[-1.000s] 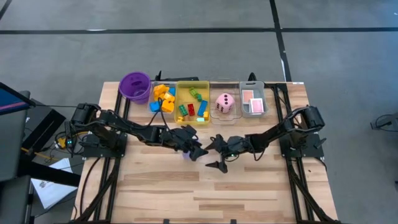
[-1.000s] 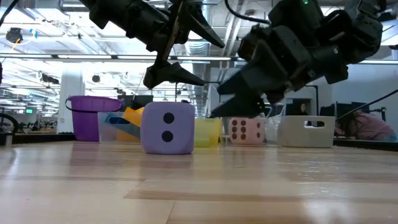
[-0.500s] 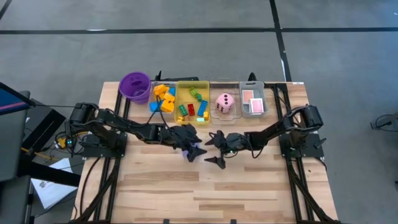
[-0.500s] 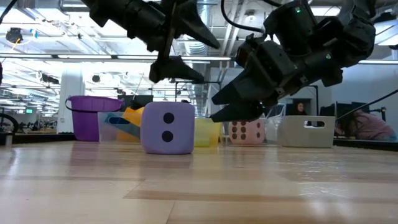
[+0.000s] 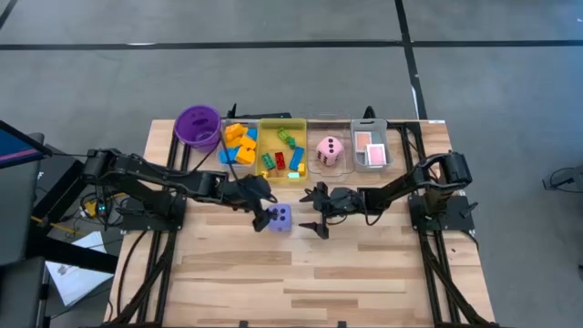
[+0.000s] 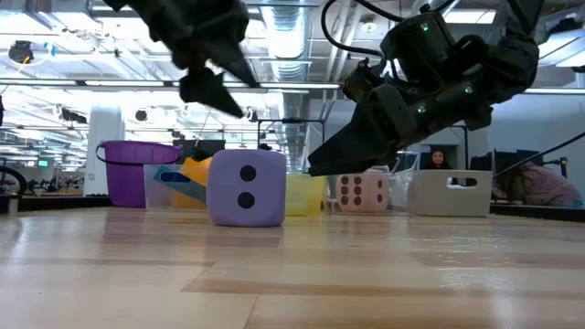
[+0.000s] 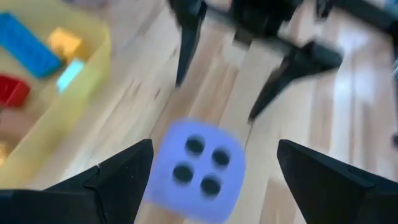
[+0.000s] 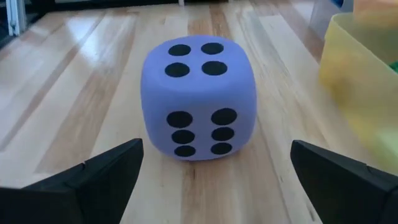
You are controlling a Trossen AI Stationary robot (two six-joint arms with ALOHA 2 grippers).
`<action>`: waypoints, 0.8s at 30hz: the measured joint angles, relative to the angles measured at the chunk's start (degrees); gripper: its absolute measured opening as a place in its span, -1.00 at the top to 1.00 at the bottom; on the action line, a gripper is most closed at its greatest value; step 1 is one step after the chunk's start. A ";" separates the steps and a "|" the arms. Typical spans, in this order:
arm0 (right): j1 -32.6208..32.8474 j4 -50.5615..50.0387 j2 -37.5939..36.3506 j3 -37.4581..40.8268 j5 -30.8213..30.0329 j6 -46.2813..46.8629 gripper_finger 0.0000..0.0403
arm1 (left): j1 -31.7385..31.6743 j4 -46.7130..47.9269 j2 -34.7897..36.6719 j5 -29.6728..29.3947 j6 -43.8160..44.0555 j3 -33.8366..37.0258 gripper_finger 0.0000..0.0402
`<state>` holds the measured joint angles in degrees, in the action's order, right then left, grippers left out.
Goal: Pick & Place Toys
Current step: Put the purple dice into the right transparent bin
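Observation:
A purple soft die (image 5: 280, 218) rests on its bottom face on the wooden table, in the middle. It also shows in the low view (image 6: 247, 187), the left wrist view (image 7: 196, 171) and the right wrist view (image 8: 199, 99). My left gripper (image 5: 261, 208) is open, just left of the die and above it (image 6: 212, 82). My right gripper (image 5: 317, 211) is open, just right of the die, and faces it. Neither touches the die. A pink die (image 5: 330, 151), pink-backed cards (image 5: 370, 144) and coloured bricks (image 5: 281, 155) lie in trays at the far edge.
Along the far edge stand a purple cup (image 5: 198, 126), a clear tray of bricks (image 5: 225, 157), a yellow tray (image 5: 283, 123), a clear tray (image 5: 315, 162) and a grey tray (image 5: 371, 165). Bare wood lies toward the near edge.
My left gripper has drawn back toward the table's left edge, off from above the purple die, and stays open. The die has kept its place and now shows uncovered from above. My right gripper has shifted slightly toward the far edge.

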<state>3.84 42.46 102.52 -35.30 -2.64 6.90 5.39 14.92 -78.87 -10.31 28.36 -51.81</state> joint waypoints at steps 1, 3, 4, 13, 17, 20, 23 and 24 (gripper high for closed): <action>-0.08 0.05 0.00 0.00 -0.37 -1.02 -0.99 | 0.17 1.88 0.22 0.10 0.00 0.00 -0.68; -0.27 -0.04 0.00 -0.12 -0.36 -2.32 -0.99 | 0.32 4.34 0.29 0.64 -0.02 0.00 -0.68; -0.27 -0.16 0.00 -0.43 -0.37 -2.50 -0.99 | 0.32 5.56 0.29 1.13 -0.04 0.00 -0.68; -0.27 -1.00 0.00 -3.98 -0.21 -4.38 -0.99 | 1.07 22.37 -0.06 3.15 -0.05 0.02 -0.68; -0.27 -3.66 0.00 -5.45 -0.21 -4.38 -0.99 | 0.94 25.69 -0.84 3.15 0.11 0.09 -0.68; -0.27 -5.13 0.00 -5.89 -0.21 -4.38 -0.99 | 0.94 22.84 -2.48 3.10 0.09 0.03 -0.68; -0.32 -5.84 0.00 -5.87 -0.21 -4.38 -0.99 | 0.94 20.04 -5.35 3.09 -1.23 0.07 -0.68; -0.34 -6.25 0.00 -5.87 -0.19 -4.36 -0.99 | 0.94 18.99 -6.72 3.09 -1.69 0.07 -0.68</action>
<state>3.50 36.21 102.52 -41.16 -2.83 2.54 6.33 33.91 -85.59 -7.21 26.66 -51.75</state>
